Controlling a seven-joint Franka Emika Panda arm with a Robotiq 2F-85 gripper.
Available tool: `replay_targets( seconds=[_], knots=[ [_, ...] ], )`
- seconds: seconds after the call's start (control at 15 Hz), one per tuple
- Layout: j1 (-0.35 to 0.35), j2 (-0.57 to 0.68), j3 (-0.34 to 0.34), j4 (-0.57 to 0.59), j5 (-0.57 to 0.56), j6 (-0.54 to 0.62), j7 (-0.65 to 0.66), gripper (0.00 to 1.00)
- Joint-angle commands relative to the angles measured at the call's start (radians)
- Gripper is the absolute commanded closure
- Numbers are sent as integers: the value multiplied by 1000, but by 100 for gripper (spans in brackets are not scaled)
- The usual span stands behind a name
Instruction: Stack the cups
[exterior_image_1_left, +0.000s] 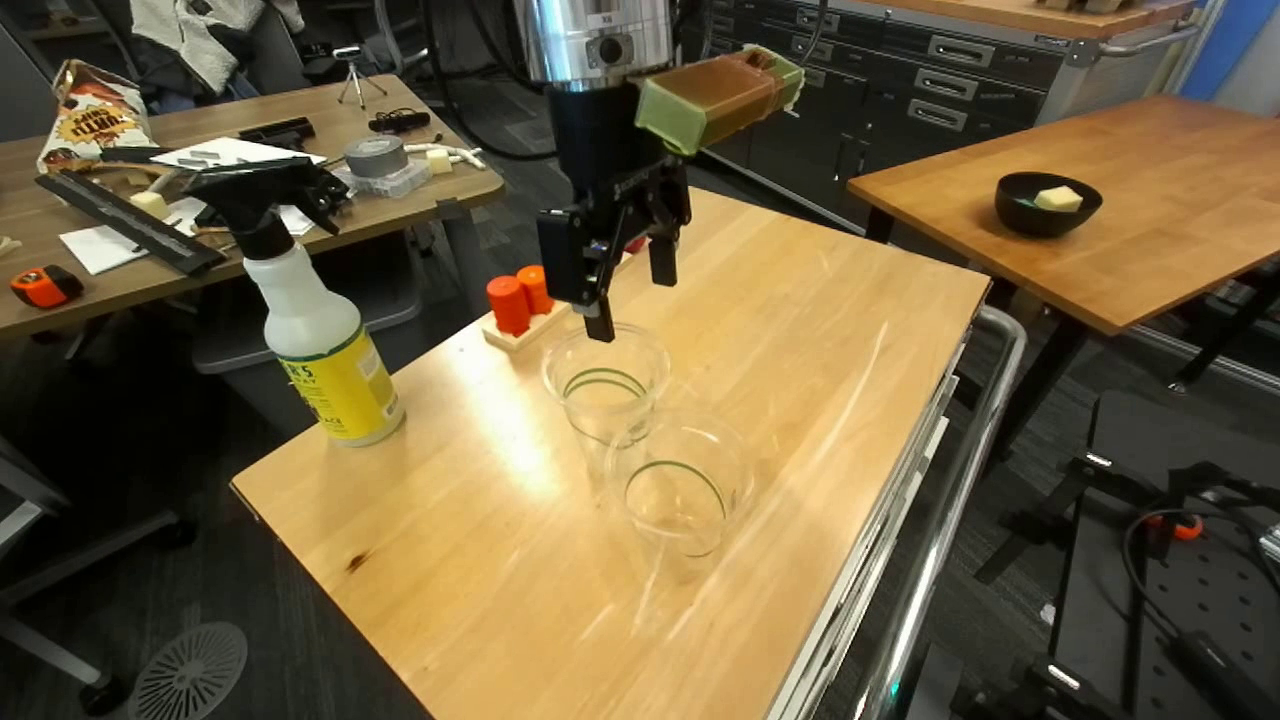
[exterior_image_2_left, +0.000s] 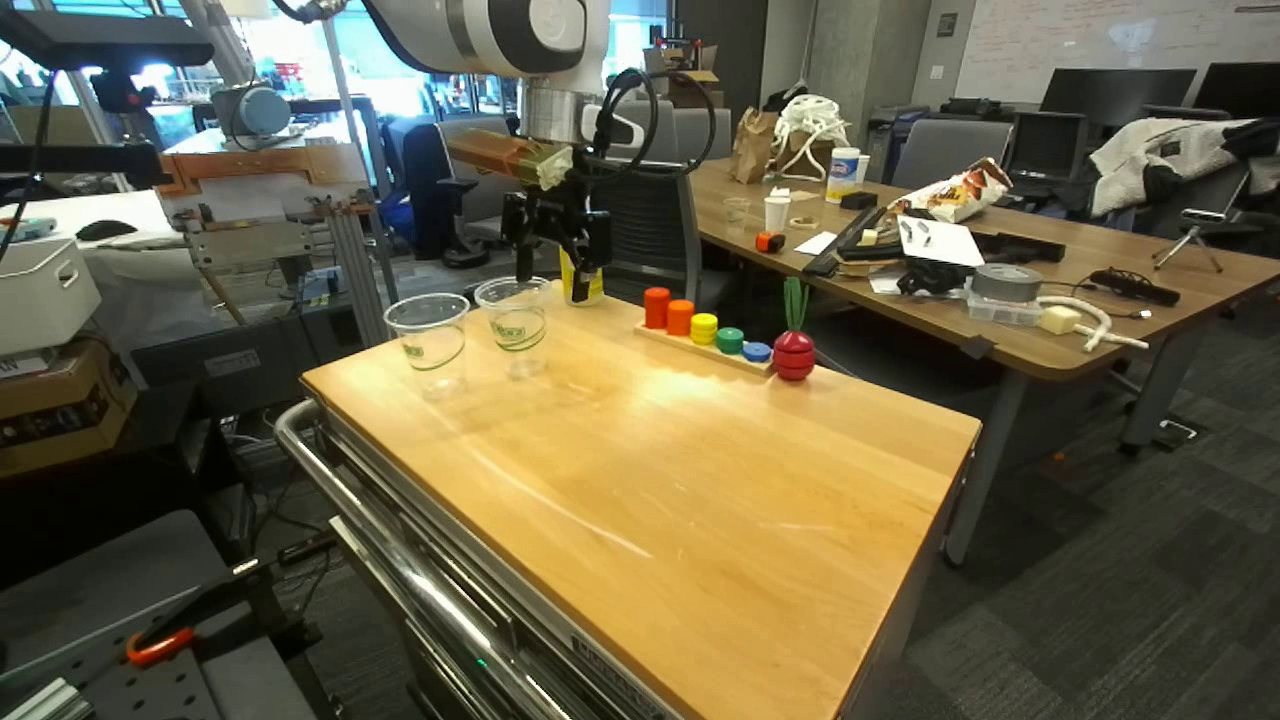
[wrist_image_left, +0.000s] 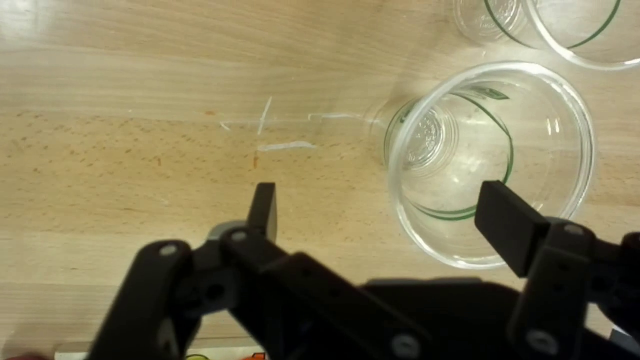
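Note:
One clear plastic cup (exterior_image_1_left: 605, 405) stands upright below my gripper (exterior_image_1_left: 630, 293). It also shows in an exterior view (exterior_image_2_left: 515, 330) and in the wrist view (wrist_image_left: 465, 150). Its paired green lines may mean a cup nested inside; I cannot tell. A second clear cup (exterior_image_1_left: 690, 500) stands beside it; it also shows in an exterior view (exterior_image_2_left: 425, 340) and, cut off, in the wrist view (wrist_image_left: 575, 30). No third separate cup shows on this table. My gripper, also seen in the wrist view (wrist_image_left: 380, 210), is open and empty, one finger over the first cup's rim in the picture.
A yellow-labelled spray bottle (exterior_image_1_left: 345, 370) stands at the table edge. A row of small rainbow-coloured pieces (exterior_image_2_left: 705, 330) on a wooden base lies along that side, with a red toy (exterior_image_2_left: 794, 356) at its end. A metal handrail (exterior_image_1_left: 950, 560) runs along the opposite edge.

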Motion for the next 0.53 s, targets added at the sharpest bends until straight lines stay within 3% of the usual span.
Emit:
replay_targets(
  seconds=[0.0, 0.07, 0.2, 0.47],
  knots=[
    [21, 76, -13, 96, -17, -78, -13, 1],
    [17, 99, -12, 120, -1, -113, -16, 26],
    [8, 129, -7, 153, 26, -158, -27, 32],
    [-7, 164, -7, 198, 84, -199, -18, 63]
  ],
)
